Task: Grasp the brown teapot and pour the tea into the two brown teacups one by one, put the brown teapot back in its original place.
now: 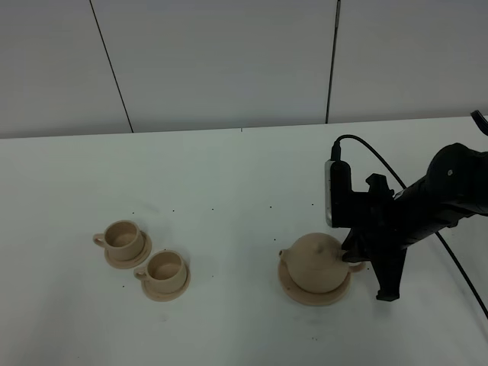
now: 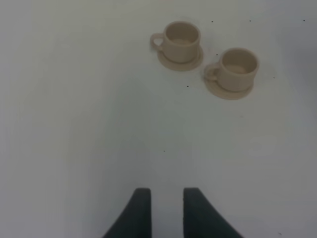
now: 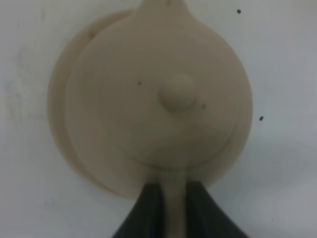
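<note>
The brown teapot (image 1: 316,261) sits on its wide saucer, the original place (image 1: 293,287), at the right of the table. My right gripper (image 1: 357,260) reaches in from the right and is shut on the teapot's loop handle (image 3: 173,201). In the right wrist view the teapot (image 3: 163,99) fills the frame, lid knob up, spout pointing away from the gripper (image 3: 173,210). The two brown teacups (image 1: 122,238) (image 1: 165,268) stand on their saucers at the left. In the left wrist view the same cups (image 2: 182,38) (image 2: 238,67) lie far ahead of my left gripper (image 2: 166,213), open and empty.
The white table (image 1: 229,183) runs back to a pale panelled wall. A black cable (image 1: 381,156) loops off the right arm above the teapot. The left arm does not show in the exterior high view.
</note>
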Tool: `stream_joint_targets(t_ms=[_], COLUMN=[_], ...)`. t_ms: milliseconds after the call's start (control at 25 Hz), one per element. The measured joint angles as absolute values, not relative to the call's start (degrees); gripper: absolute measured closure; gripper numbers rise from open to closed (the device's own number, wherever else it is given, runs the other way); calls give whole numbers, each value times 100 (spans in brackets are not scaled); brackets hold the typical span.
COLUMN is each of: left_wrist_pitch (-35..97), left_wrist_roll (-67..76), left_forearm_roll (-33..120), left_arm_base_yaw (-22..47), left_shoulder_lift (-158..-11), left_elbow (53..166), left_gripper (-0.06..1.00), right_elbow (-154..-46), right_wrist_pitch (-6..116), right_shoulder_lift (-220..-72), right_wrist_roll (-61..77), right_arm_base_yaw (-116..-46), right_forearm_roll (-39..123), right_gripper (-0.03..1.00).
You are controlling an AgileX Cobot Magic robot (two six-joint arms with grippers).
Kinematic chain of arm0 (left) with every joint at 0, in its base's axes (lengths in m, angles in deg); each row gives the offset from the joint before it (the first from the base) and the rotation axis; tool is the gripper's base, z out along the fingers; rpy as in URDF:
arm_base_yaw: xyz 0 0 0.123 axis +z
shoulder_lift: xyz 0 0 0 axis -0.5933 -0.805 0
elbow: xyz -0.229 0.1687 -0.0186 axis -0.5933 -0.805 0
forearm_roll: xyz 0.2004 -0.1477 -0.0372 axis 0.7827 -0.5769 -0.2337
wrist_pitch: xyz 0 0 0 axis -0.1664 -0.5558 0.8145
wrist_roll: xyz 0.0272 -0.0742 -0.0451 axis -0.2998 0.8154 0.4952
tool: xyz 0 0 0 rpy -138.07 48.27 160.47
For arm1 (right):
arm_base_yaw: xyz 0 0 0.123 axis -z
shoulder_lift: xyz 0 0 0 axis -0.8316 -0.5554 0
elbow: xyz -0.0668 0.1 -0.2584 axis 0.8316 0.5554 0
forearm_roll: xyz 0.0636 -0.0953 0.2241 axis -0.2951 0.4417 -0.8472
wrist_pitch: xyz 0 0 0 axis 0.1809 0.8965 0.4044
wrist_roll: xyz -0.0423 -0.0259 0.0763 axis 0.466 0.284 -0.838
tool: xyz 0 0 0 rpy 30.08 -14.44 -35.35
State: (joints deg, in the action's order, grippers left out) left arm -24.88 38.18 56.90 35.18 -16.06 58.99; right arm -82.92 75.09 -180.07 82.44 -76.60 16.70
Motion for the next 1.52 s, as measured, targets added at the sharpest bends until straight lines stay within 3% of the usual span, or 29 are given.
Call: stream_joint_targets(t_ms=[1520], left_wrist_pitch=[-2488], left_wrist_roll=[3818], left_forearm_roll=[5690], left_arm_base_yaw=[3518], left_shoulder_lift=[-1606], left_elbow=[5899], left_gripper=[71], right_elbow=[-8292], right_wrist_pitch=[7619], right_shoulder_lift=[-17883], right_wrist_roll=[7946], right_arm_base_yaw=[-7662], right_forearm_roll=[1267], right_gripper=[87])
